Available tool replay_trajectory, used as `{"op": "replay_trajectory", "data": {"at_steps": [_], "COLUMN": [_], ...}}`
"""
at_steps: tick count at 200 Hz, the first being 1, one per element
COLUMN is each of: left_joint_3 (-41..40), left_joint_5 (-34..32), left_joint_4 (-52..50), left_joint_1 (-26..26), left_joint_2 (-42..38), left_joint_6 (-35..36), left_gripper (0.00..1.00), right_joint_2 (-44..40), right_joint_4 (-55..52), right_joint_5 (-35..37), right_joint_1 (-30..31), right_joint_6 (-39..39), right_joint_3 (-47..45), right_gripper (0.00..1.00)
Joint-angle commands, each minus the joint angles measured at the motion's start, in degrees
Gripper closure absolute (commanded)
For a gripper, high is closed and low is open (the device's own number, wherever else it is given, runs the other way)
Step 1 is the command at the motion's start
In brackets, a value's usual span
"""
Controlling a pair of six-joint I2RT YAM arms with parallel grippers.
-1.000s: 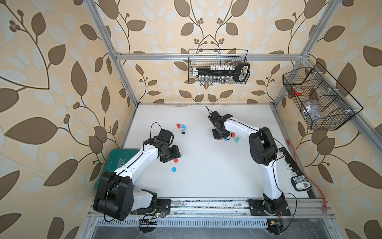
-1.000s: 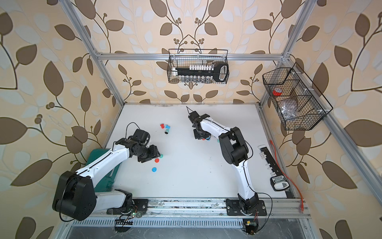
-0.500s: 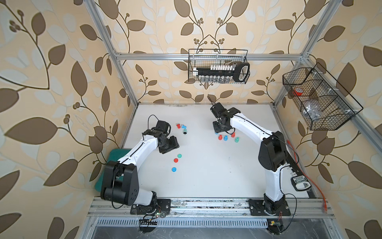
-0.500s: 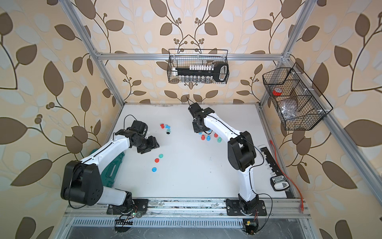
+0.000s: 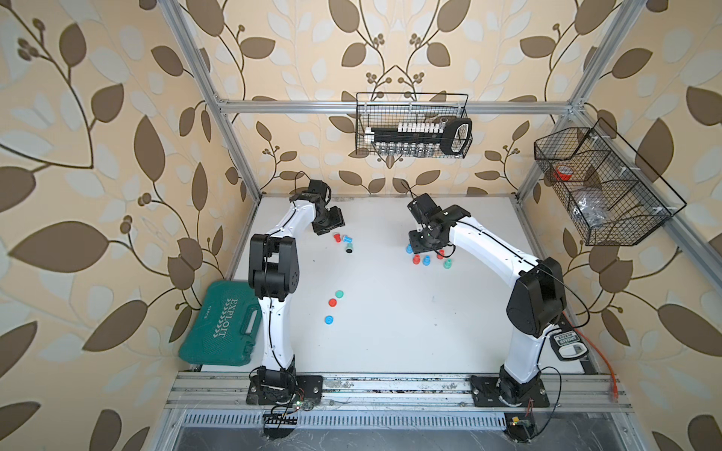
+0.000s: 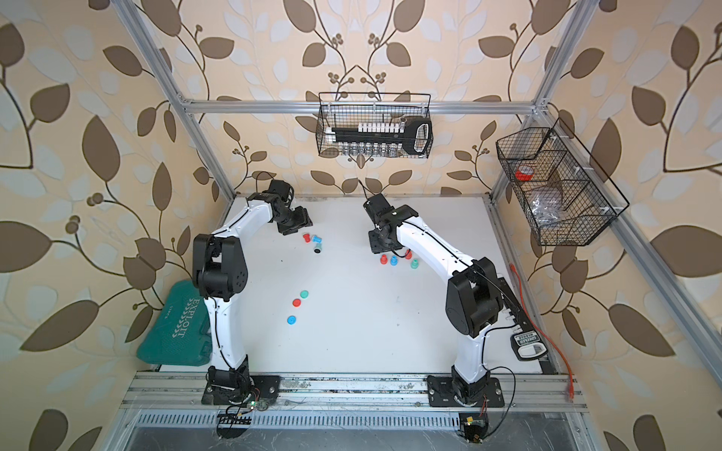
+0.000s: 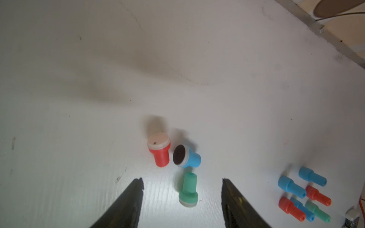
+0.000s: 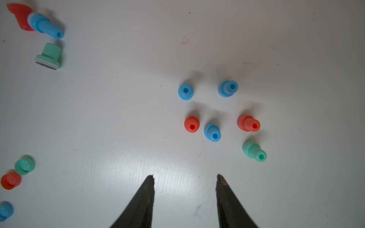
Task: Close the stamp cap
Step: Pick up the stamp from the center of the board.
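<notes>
Green stamp (image 5: 349,247) lies uncapped on the table (image 5: 390,332) at 5 o'clock from the left claw (image 7: 182,180). Both it and the right claw (image 8: 185,176) stand apart, empty. Likely light, rigid, slick: grip the narrow stem.

Around the red round plastic cap (image 5: 332,302), the white tabletop (image 5: 410,332) lies bare toward the near aluminium rail (image 5: 390,386) and toward the right arm's side. A green cap (image 5: 339,293) and a blue cap (image 5: 329,320) sit close beside it. Beyond it, past an open strip, three uncapped plastic stamps (image 5: 347,238) lie bunched together. Farther right of those, six upright stamps (image 5: 426,261) stand close together, with a free lane between the two groups.
</notes>
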Motion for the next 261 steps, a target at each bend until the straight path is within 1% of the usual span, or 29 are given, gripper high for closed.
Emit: {"op": "replay_trajectory", "data": {"at_steps": [1, 17, 61, 66, 104, 131, 190, 202, 218, 261], "left_joint_3": [5.39, 7.68, 8.44, 10.38, 11.06, 13.07, 12.45, 12.96, 13.96, 14.47], "left_joint_5": [-3.13, -4.47, -5.47, -5.9, -7.36, -8.41, -10.4, -10.38, -11.02, -11.53], "left_joint_4": [-4.98, -6.39, -6.14, -6.37, -6.6, -8.15, -8.06, -8.0, -8.68, -9.57], "left_joint_1": [0.72, 0.64, -0.33, -0.54, -1.51, -2.36, -3.12, -3.12, -3.12, -3.12], "left_joint_2": [2.48, 4.44, 6.15, 6.42, 8.13, 10.21, 11.8, 12.38, 13.31, 14.5], "left_joint_6": [1.72, 0.88, -0.91, -1.0, -2.79, -3.34, -4.76, -4.81, -4.86, -5.15], "left_gripper": [0.35, 0.35, 0.35, 0.35, 0.37, 0.39, 0.39, 0.41, 0.47, 0.51], "right_joint_2": [-2.54, -2.67, -1.95, -1.88, -1.6, -2.19, -3.34, -3.47, -3.7, -3.84], "right_joint_4": [0.96, 1.27, 2.09, 2.25, 2.78, 3.24, 4.04, 4.12, 4.21, 4.52], "right_joint_5": [-1.47, -1.85, -2.84, -2.99, -3.55, -3.78, -4.61, -4.82, -4.85, -5.45], "right_joint_1": [-1.41, -2.26, -3.08, -3.06, -3.26, -3.68, -4.9, -5.08, -5.35, -6.04], "right_joint_6": [0.23, -0.02, -0.13, -0.13, -0.09, -0.08, -0.3, -0.38, -0.64, -0.71], "right_joint_3": [-1.97, -2.59, -2.95, -2.97, -3.79, -5.04, -7.48, -7.8, -8.27, -9.06], "right_gripper": [0.54, 0.54, 0.53, 0.53, 0.53, 0.53, 0.53, 0.54, 0.54, 0.54]}}
